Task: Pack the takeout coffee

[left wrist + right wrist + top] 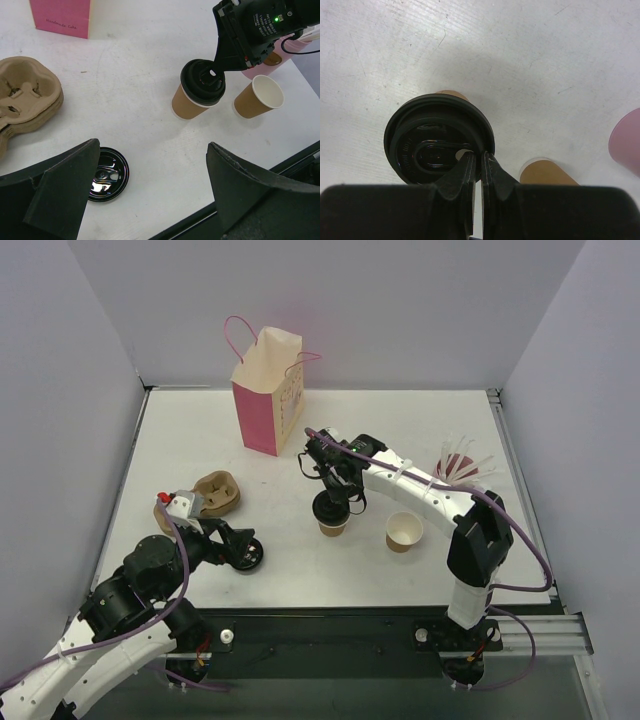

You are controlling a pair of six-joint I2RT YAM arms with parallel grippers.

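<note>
Right gripper (478, 158) clamping takeout coffee (186, 104) by its lid rim, bench centre | likely needing level, gentle lifting — thin rim slipping easily | left gripper (152, 147) hovering front-left, fingers spread.

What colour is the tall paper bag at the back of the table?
The paper bag is pink in front, cream on the side; best in the top external view.
</note>
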